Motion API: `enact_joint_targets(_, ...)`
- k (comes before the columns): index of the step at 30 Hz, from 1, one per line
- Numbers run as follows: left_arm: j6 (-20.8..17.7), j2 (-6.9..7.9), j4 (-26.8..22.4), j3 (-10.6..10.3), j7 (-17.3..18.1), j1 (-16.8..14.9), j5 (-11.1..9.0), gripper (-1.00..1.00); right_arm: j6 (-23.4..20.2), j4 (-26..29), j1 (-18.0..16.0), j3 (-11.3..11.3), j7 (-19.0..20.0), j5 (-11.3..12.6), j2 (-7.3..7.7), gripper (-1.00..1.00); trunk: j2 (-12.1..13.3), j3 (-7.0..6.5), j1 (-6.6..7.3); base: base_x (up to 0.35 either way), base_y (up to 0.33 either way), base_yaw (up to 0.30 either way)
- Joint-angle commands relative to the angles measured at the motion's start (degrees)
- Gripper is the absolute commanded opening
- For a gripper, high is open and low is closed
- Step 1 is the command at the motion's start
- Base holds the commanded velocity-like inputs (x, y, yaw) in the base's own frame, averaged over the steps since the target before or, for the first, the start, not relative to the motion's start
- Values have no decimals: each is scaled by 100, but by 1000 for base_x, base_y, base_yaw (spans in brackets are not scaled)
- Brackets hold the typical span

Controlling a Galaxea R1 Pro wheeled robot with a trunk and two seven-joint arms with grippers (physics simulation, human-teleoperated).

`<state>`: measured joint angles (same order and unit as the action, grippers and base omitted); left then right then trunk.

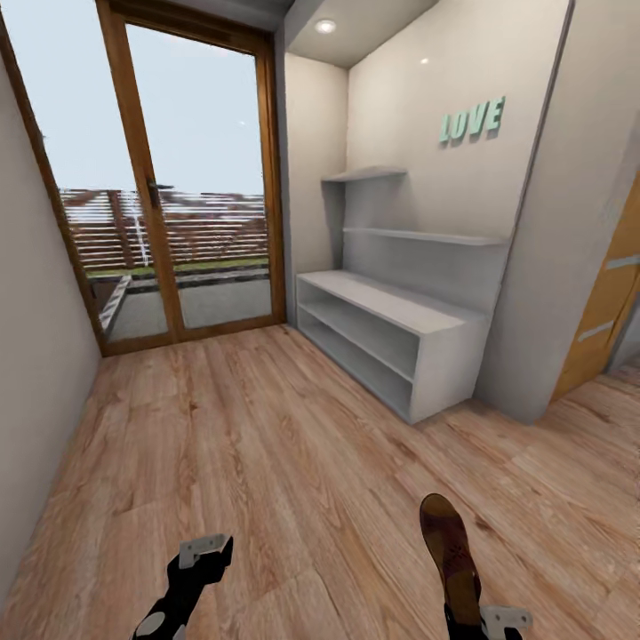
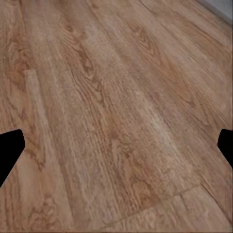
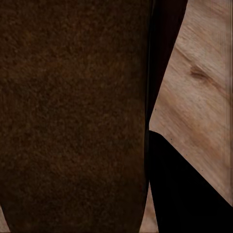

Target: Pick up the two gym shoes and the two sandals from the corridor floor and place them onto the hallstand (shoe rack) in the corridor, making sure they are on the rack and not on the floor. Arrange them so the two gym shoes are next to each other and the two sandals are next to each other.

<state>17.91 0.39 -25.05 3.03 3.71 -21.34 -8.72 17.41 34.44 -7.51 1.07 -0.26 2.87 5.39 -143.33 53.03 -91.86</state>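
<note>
The right gripper (image 1: 467, 613), at the bottom right of the head view, is clamped on one sandal (image 1: 451, 544) — the brown sole stands up from the gripper, clear of the floor (image 1: 293, 444). In the right wrist view the same sandal (image 3: 73, 116) shows as a dark brown surface right against the camera, with a dark finger (image 3: 184, 194) beside it.

The left gripper (image 1: 203, 556), at the bottom left of the head view, carries nothing; its fingers (image 2: 9, 150) sit wide apart at the two edges of the left wrist view, with bare wood planks (image 2: 116, 116) between them.

The shoe rack (image 1: 444, 324) stands in the middle right of the head view, well apart from the robot. Its bench top, its two lower shelves and its two upper shelves hold no shoes, as far as I can see.

My reading: the task is at an early stage — one sandal is lifted and none is placed yet. The other sandal and both gym shoes are left to fetch.
</note>
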Motion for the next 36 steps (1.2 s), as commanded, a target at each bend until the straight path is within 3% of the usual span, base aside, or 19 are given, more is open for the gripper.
enact_joint_targets(1,4,4,-2,-24,34,-2,-58,100,17,-5,-5,-9,0,46,-1,-100,-2,6,-2,340,0,-265)
enact_joint_targets(9,65,59,46,-84,16,87,-55,100,17,-26,-5,-10,7,47,-10,-100,-2,6,-2,340,0,-266)
enact_joint_targets(13,164,82,28,-93,49,493,-54,100,17,-29,-5,-10,8,47,-4,-100,-2,6,-2,340,0,-266)
enact_joint_targets(18,289,117,7,-99,59,688,-48,100,17,-43,-5,-9,12,47,-4,-100,-2,6,-2,340,0,-266)
enact_joint_targets(30,319,145,70,-84,44,748,-46,100,17,-178,-5,-4,12,63,-9,-100,-2,6,-2,299,82,-267)
enact_joint_targets(36,319,155,70,-76,27,746,-42,100,17,-175,-5,1,12,300,-4,-100,-2,6,-2,50,50,-276)
